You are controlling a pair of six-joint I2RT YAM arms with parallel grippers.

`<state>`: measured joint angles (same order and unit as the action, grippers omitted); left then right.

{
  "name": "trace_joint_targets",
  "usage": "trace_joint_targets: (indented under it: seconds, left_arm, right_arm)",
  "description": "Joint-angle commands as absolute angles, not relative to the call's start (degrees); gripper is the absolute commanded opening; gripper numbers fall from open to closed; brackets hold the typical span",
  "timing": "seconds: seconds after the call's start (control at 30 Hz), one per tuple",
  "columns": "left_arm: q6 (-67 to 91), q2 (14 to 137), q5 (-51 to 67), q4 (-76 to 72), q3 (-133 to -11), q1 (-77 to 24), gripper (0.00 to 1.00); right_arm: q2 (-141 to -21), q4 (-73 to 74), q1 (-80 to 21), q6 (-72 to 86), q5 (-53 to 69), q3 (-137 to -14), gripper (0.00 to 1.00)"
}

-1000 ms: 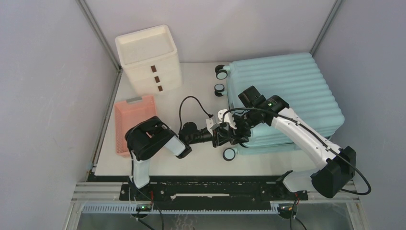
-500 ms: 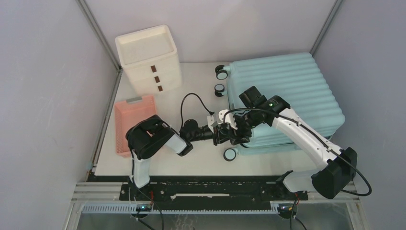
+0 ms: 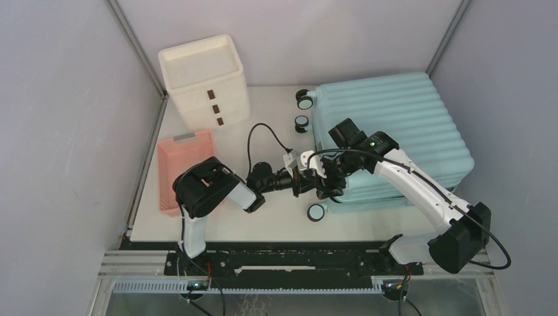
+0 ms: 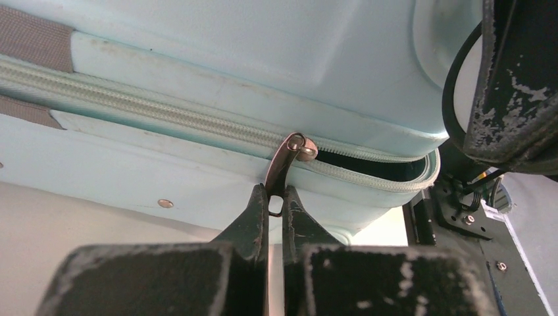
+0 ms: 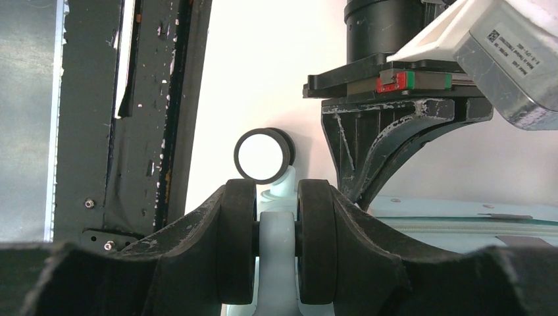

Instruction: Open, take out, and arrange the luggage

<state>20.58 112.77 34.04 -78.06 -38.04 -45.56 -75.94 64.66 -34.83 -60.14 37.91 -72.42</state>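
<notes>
The left end effector [image 4: 275,207] pinched the zipper pull [image 4: 287,157] on the luggage [image 3: 395,115]. The right end effector [image 5: 276,240] clamped the luggage beside a wheel [image 5: 263,155].

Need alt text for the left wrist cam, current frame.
The left claw pinches the metal zipper pull of a pale blue suitcase. Right of the slider the zipper is already open, showing a dark gap. A scuffed black robot part fills the upper right corner.

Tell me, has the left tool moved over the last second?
Yes. The left tool has crept slightly up the view, away from the near luggage wheel.
</notes>
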Motion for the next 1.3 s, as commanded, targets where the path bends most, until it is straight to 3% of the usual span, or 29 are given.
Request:
trace_joint_targets:
  seconds: [0.0, 0.5, 1.27]
  left_arm:
    - [22.94, 110.08, 29.10, -80.83, -39.41, -44.70, 0.00]
    - [23.23, 105.28, 12.08, -67.00, -40.30, -44.52, 0.00]
    - [25.55, 108.08, 11.51, -37.38, -61.58, -35.13, 0.00]
  right_arm:
    - [-72.51, 62.66, -33.18, -60.29, 45.72, -72.99, 0.00]
    - [-70.93, 59.61, -33.49, -58.54, 42.64, -70.86, 0.00]
    - [-65.25, 61.90, -35.22, -59.50, 41.40, -65.84, 0.00]
